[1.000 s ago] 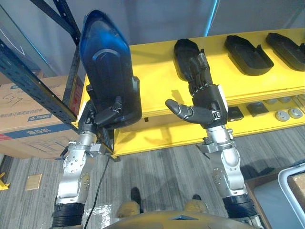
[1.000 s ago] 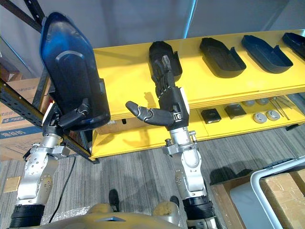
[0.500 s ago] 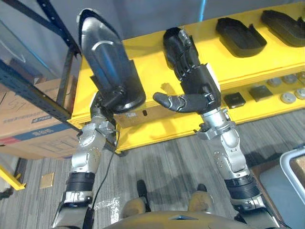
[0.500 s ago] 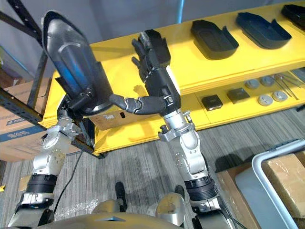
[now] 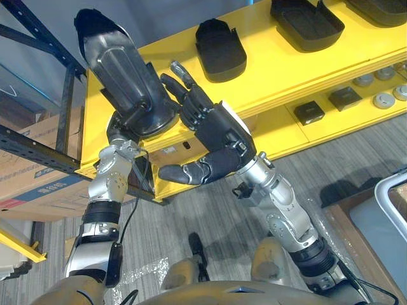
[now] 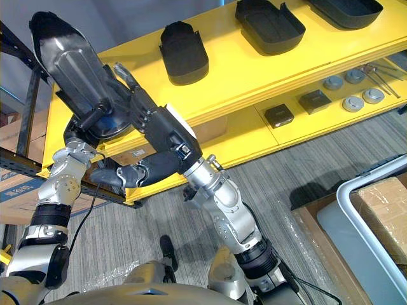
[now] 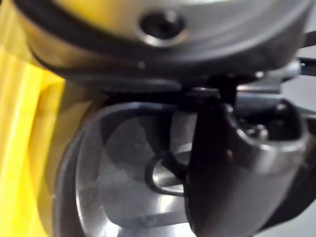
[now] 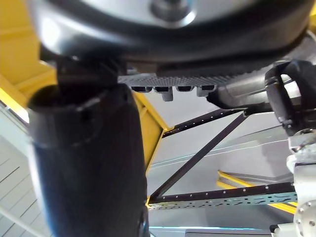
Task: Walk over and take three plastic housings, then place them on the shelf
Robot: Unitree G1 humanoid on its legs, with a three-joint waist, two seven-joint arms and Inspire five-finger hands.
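Observation:
A long dark plastic housing (image 5: 121, 70) stands tilted over the left end of the yellow shelf (image 5: 267, 70). My left hand (image 6: 79, 135) is shut on its lower end; the left wrist view shows the thumb (image 7: 227, 163) lying across the housing's grey face (image 7: 123, 182). My right hand (image 5: 213, 127) is open, its straight fingers (image 5: 184, 86) touching the housing's right side and its thumb (image 5: 191, 171) hanging free below. Three more dark housings (image 5: 219, 47), (image 5: 305, 22), (image 5: 375, 9) lie in a row on the shelf's top board.
A dark metal rack upright (image 5: 38, 38) stands close to the shelf's left end, with cardboard boxes (image 5: 32, 184) under it. Small black blocks (image 5: 308, 112) and metal discs (image 5: 385, 100) lie on the lower board. A grey bin holding a carton (image 6: 375, 210) sits at lower right.
The view has shifted. My right hand has swung left from in front of the shelf onto the housing's side. The housing has leaned further back and left in my left hand.

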